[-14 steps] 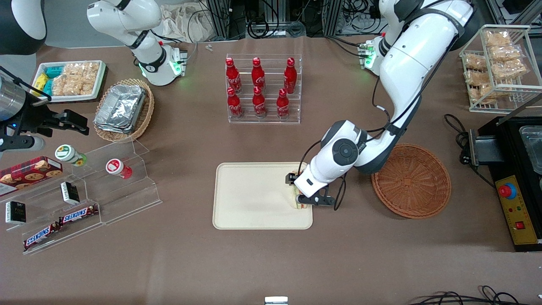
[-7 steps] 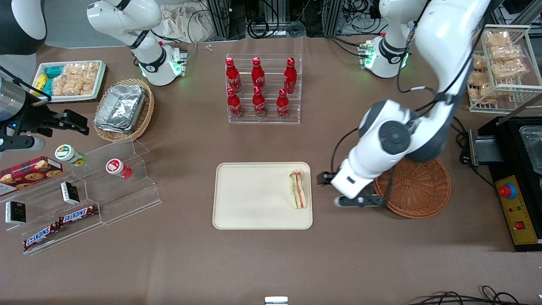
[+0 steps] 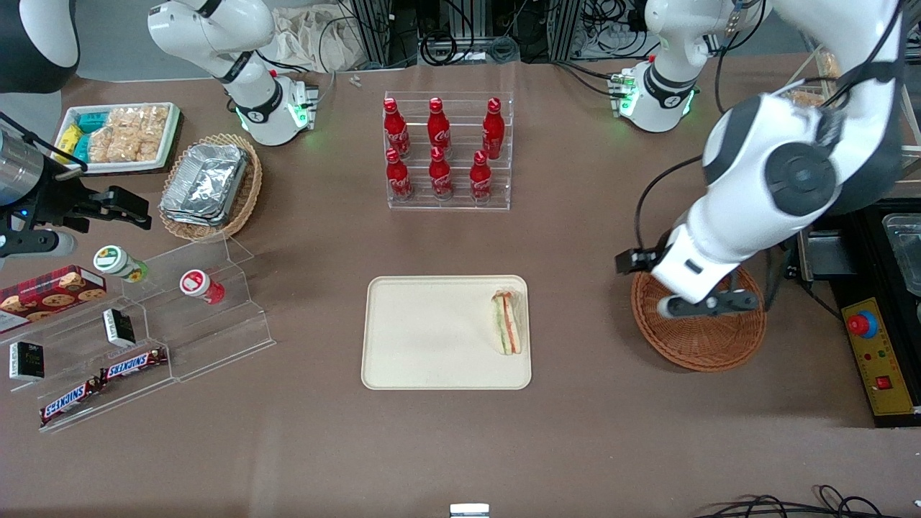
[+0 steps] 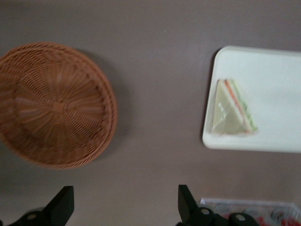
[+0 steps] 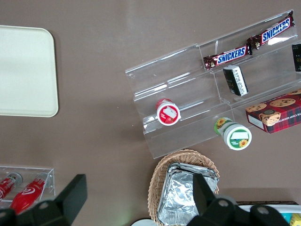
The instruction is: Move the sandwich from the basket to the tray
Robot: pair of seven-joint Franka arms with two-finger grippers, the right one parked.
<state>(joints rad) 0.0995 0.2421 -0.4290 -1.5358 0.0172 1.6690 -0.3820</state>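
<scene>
The sandwich point(image 3: 506, 322) lies on the cream tray point(image 3: 432, 331), close to the tray's edge toward the working arm's end. The wrist view shows the same wedge sandwich point(image 4: 233, 110) flat on the tray point(image 4: 273, 94), with nothing touching it. The round reddish-brown basket point(image 3: 701, 338) sits empty beside the tray, and its woven floor is bare in the wrist view of the basket point(image 4: 51, 103). My left gripper point(image 3: 680, 288) hangs high above the basket's rim nearest the tray. That gripper point(image 4: 124, 207) is open, fingers wide apart with nothing between them.
A clear rack of red cola bottles point(image 3: 446, 155) stands farther from the front camera than the tray. An acrylic snack shelf point(image 3: 144, 324), an oval basket of foil trays point(image 3: 209, 183) and a white snack tray point(image 3: 119, 137) lie toward the parked arm's end. A black machine point(image 3: 885, 309) flanks the basket.
My gripper let go of the sandwich on the tray, then rose and swung away to above the basket. The sandwich stays where it was set down.
</scene>
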